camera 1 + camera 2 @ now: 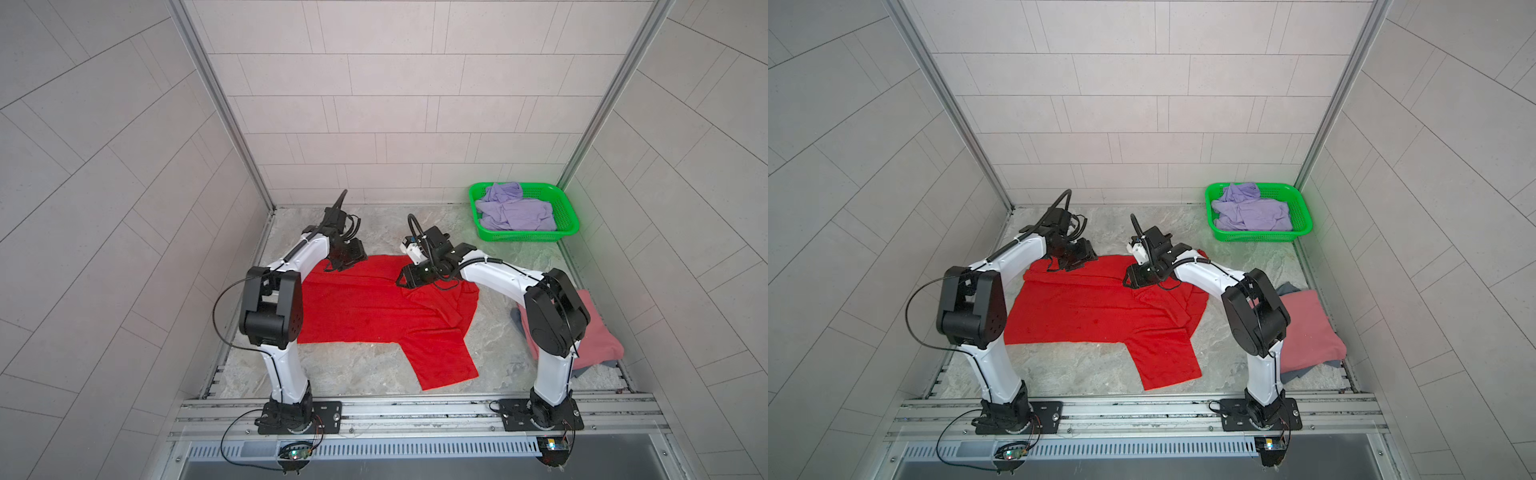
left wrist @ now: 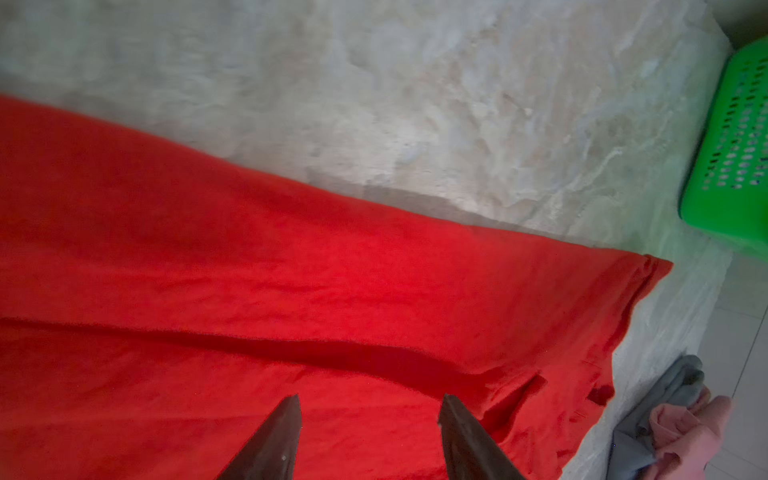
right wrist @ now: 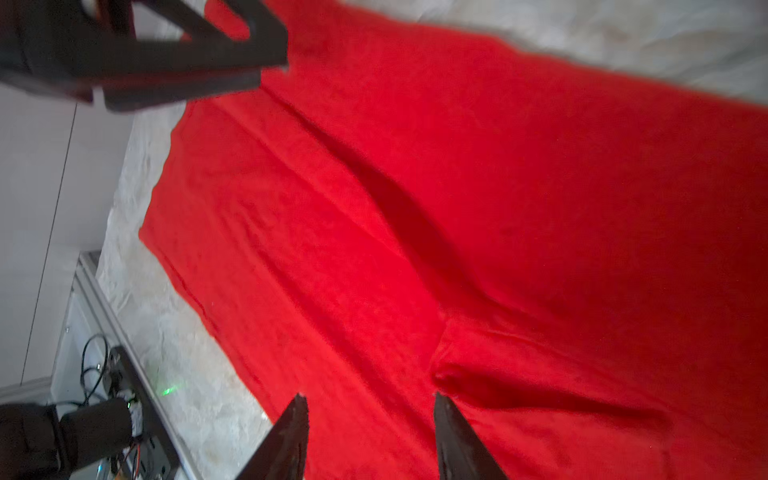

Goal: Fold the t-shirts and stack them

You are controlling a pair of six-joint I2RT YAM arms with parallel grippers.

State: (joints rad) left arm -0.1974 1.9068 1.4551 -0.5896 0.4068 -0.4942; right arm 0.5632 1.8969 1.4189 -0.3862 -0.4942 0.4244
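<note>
Over red t-shirt (image 2: 291, 270), left tool (image 2: 370, 401) jaws seemingly apart.

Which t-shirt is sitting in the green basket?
The lavender t-shirt, crumpled inside the green basket at the back right. The red t-shirt lies spread out in the middle; the pink t-shirt lies on the grey-blue t-shirt at the front right.
</note>
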